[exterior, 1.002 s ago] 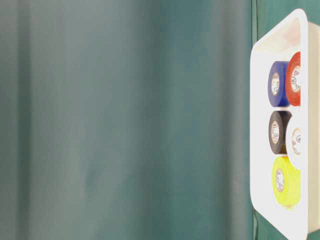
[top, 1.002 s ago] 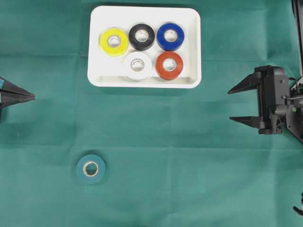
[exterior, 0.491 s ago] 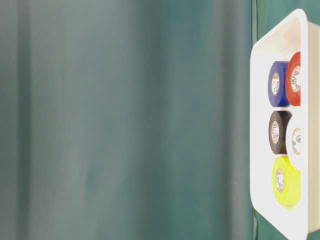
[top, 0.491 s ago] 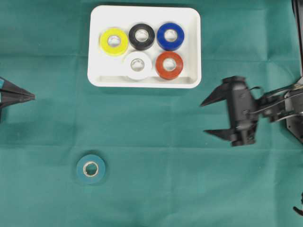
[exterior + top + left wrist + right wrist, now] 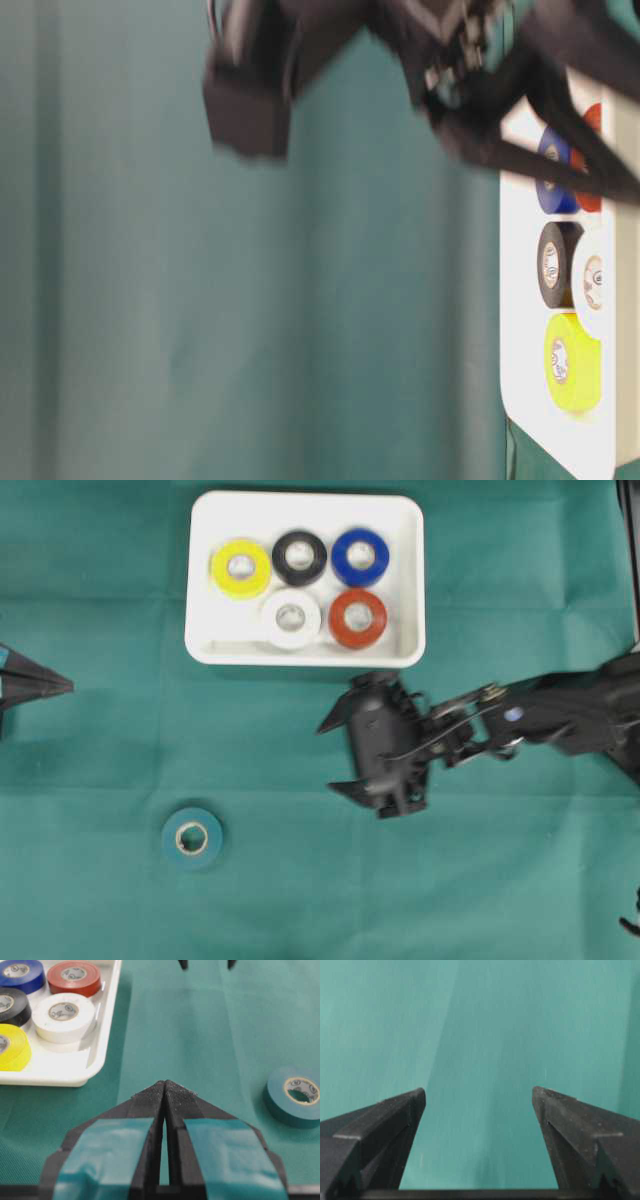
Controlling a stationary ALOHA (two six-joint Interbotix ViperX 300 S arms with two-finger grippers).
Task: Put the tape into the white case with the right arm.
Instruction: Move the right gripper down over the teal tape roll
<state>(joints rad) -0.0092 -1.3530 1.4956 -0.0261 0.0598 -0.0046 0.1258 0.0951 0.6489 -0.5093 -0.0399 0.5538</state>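
Green cloth covers the tabletop; the tape (image 5: 192,837) lies lower left, far from the white case (image 5: 305,652). Right end effector (image 5: 336,755), spread and empty, could nudge it aside on approach.

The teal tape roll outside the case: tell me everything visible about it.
The teal tape roll is a small ring, almost the cloth's colour, with a pale inner core and open centre. It lies flat on the green cloth, below and left of the white case, alone. Nothing touches it; the right tool is open and well short of it.
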